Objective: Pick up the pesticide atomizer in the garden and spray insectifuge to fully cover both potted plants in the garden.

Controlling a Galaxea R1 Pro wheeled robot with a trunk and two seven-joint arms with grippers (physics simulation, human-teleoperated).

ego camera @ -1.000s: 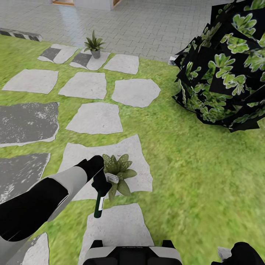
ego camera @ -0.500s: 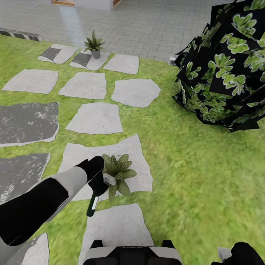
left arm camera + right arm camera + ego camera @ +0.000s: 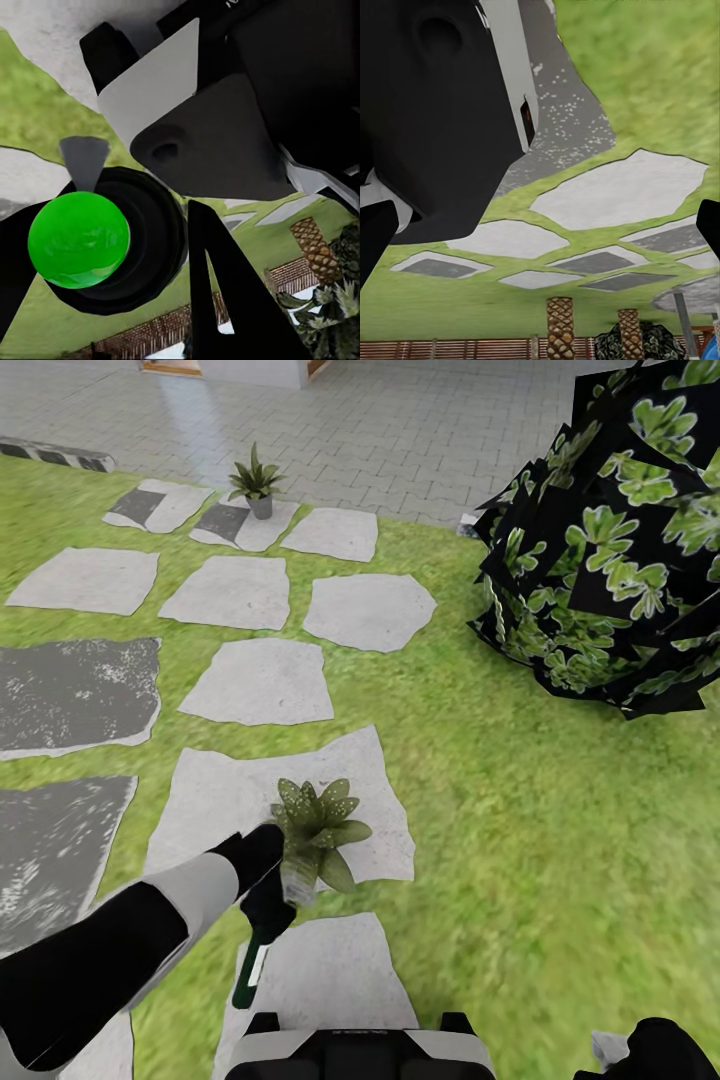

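Note:
In the head view my left gripper [image 3: 266, 898] is shut on the pesticide atomizer [image 3: 250, 963]. The dark green bottle with its white label hangs down and toward me. Its pale trigger head [image 3: 297, 882] sits against the near leaves of the closer potted plant [image 3: 318, 822], which stands on a stepping stone [image 3: 215, 800]. The other potted plant [image 3: 256, 482] stands far off on a stone by the paving. The left wrist view shows the atomizer [image 3: 112, 247] end-on between dark fingers [image 3: 225, 300]. My right gripper [image 3: 544, 232] is open with nothing between its fingers; it sits low at my right [image 3: 645, 1050].
A big dark round bush [image 3: 610, 550] fills the right side. Several grey stepping stones [image 3: 262, 682] cross the lawn toward grey paving [image 3: 400, 430]. My base [image 3: 360, 1052] is at the near edge. A brown slatted fence [image 3: 472, 349] and palm trunks [image 3: 560, 326] appear in the right wrist view.
My left arm has drawn back toward me with the atomizer. The trigger head has slid from over the plant's left leaves to its near edge, and the bottle now hangs lower.

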